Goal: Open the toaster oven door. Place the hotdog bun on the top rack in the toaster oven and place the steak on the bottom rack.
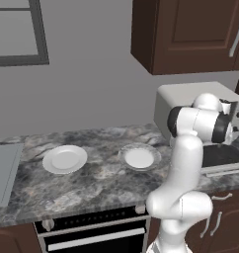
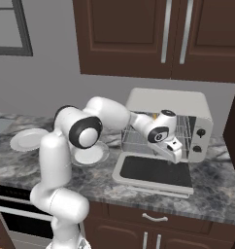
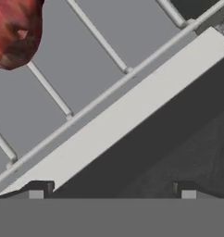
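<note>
**Steak on the lower rack, door down, jaws spread and empty**

The toaster oven door (image 2: 156,172) is seen folded down flat on the marble counter (image 1: 92,183), so the opening step is judged done. In the hand view, the steak (image 3: 14,30) lies on a wire rack (image 3: 86,69), just inside the pale front edge of the toaster oven (image 2: 168,104); judged from how low the hand hangs, this is taken to be the bottom rack. A small golden patch just behind the wrist in the right base view may be the hotdog bun (image 2: 152,116) on the top rack, though it is too small and too hidden for that to be told with certainty.

The gripper (image 2: 174,154) is held over the hinge end of the lowered door, just in front of the oven mouth, with its fingers (image 3: 37,189) spread wide and nothing between them. Two white plates (image 1: 65,159) stand bare on the counter, well apart from the oven.

If the bun is indeed on the top rack, both placements are judged complete.
</note>
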Available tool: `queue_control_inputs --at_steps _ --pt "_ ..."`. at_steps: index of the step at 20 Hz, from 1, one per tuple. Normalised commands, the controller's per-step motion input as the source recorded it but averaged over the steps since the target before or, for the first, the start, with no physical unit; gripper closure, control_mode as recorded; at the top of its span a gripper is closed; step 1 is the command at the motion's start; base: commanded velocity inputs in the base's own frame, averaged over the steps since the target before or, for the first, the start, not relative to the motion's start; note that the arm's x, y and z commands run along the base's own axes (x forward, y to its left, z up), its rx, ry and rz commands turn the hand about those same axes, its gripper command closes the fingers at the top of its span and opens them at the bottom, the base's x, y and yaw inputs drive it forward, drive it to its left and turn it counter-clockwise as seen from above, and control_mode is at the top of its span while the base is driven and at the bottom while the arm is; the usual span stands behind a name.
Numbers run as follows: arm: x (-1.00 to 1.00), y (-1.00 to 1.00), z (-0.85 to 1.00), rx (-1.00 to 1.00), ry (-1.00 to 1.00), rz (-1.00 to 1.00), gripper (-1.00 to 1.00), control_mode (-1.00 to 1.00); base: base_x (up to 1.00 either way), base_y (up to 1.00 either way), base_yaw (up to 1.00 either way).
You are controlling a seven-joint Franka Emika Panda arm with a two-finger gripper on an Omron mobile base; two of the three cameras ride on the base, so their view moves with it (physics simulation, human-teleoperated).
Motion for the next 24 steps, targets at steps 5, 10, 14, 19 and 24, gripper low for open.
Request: queue_control_inputs --at_steps 5,10,14,19,24 --pt "0.34 0.05 -0.02 0.0 -0.03 0.0 -1.0 -1.0 0.0 0.0 0.0" --pt "0.29 0.01 0.0 0.0 0.0 0.0 -1.0 -1.0 0.0 0.0 0.0" --pt "-0.1 0.0 0.0 0.0 0.0 0.02 -1.0 -1.0 0.0 0.0 0.0" --pt "-0.6 0.0 0.13 0.0 -0.13 0.06 -1.0 -1.0 0.0 0.0 0.0" --pt "-0.49 0.0 0.34 -0.08 -0.15 0.15 -1.0 -1.0 0.0 0.0 0.0"
